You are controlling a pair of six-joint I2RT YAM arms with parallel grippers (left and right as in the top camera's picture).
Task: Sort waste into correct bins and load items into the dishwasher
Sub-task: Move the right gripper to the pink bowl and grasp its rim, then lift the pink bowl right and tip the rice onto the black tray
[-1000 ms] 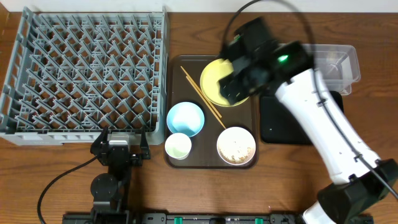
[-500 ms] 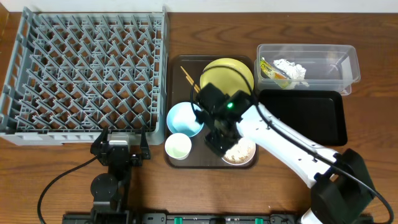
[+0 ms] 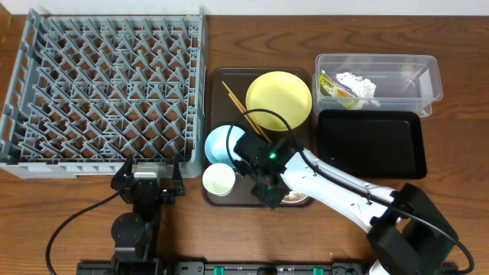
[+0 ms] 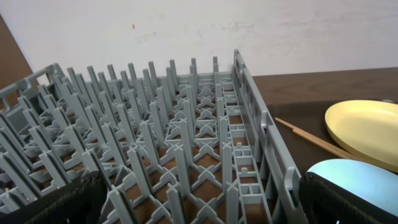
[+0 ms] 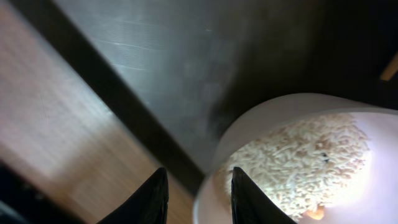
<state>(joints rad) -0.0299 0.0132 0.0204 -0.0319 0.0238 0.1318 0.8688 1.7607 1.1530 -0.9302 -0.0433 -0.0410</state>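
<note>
Low over the near right corner of the dark brown serving tray (image 3: 218,107): the right gripper (image 5: 199,198). Stands astride the rim of the white-pinkish bowl (image 5: 249,119), with one finger outside, over tray edge and table, and the other inside, above the rice scraps (image 5: 292,155). Jaws partly apart; cannot tell whether pressing on the rim or only around it. Seen from overhead, covers most of this bowl with wrist and arm, leaving only a sliver of rim and rice in view on the right side.

Close around, on the same tray:
- Light blue bowl (image 3: 221,143) just left of the arm, partly under it.
- Small white cup (image 3: 218,180) beside the gripper, near but apart.
- Yellow plate (image 3: 279,99) at the far end.
- Chopsticks (image 3: 238,105) lying slanted from the far left corner, past the edge of the plate, with the lower end lost under the arm.

To the right of the serving tray, on the table (image 3: 252,38): the clear tub (image 3: 412,80) with the snack wrapper (image 3: 332,85) and the crumpled tissue (image 3: 357,84) inside. Just in front of it, the black tray (image 3: 370,143).

At the left, the grey dish rack (image 3: 107,84). Just at its near edge sits the left gripper (image 3: 149,172), fingers spread wide — faces across the pegs toward the far end of the rack, the plate and the blue bowl off to the right.
</note>
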